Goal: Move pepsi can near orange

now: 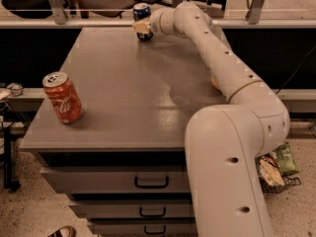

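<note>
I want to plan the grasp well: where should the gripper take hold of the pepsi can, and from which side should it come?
Grip the pepsi can on its round side wall, about mid-height, because it stands upright at the far edge of the table. Come in level from the right side, where the gripper is now, at the can's lower part; a rail runs close behind.

The arm (pixel 217 53) is off-white, built of smooth, rounded tube sections that thicken towards a bulky near segment. Small dark round holes dot its side, and a thin seam rings the elbow joint. The claw (pixel 143 28), yellowish-cream with a boxy shape, is at the far edge of the bench (pixel 128 93).
</note>
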